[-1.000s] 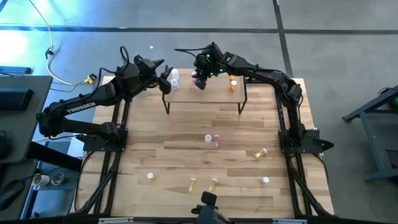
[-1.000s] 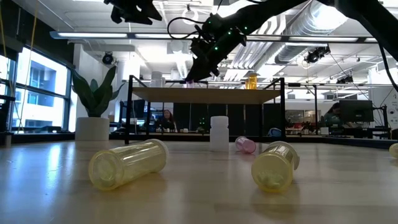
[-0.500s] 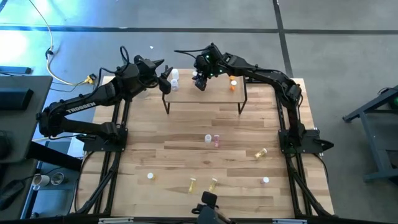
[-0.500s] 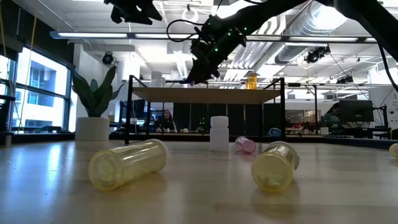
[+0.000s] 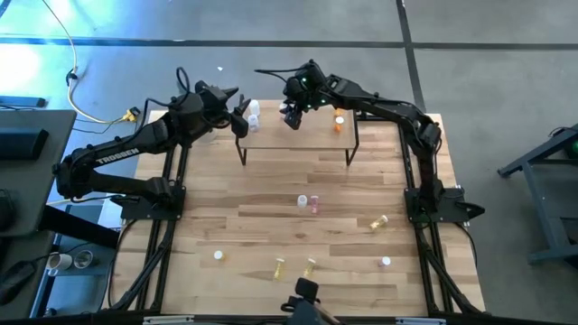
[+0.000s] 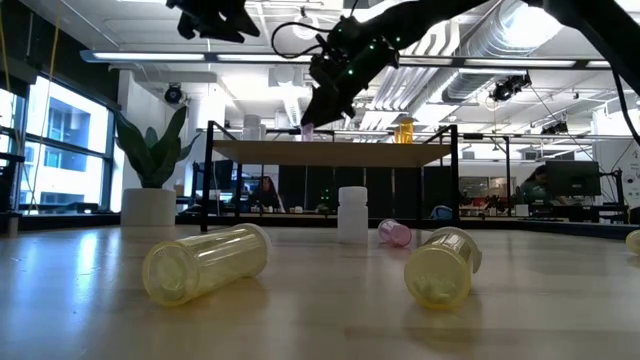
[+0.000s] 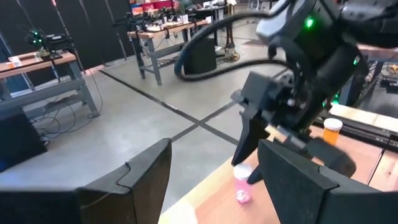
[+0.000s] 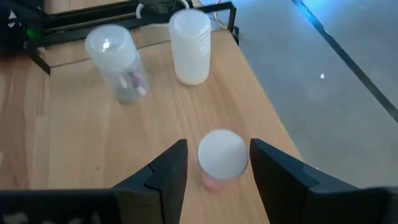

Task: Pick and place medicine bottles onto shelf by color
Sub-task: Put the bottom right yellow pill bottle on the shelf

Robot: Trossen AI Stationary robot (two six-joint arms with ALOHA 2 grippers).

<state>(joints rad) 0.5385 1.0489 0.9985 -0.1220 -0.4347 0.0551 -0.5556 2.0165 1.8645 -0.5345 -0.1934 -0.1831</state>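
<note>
Now the right gripper (image 5: 290, 116) hangs over the left part of the shelf (image 5: 307, 135), and its fingers (image 8: 168, 171) stand apart on both sides of a pink bottle (image 8: 221, 157) that stands upright on the board, without touching it, as far as I can see. So I think the placing step for this bottle is at its end: it is set down near two white bottles (image 8: 190, 46), and an orange bottle (image 5: 339, 121) stands further right on the shelf. The left gripper (image 5: 238, 113) waits just beside the shelf's left end with its fingers also apart. Next, the right arm probably must rise straight up, so it does not knock the bottle over, and then go for one of the bottles (image 5: 313, 205) lying on the surface (image 5: 271, 181).
</note>
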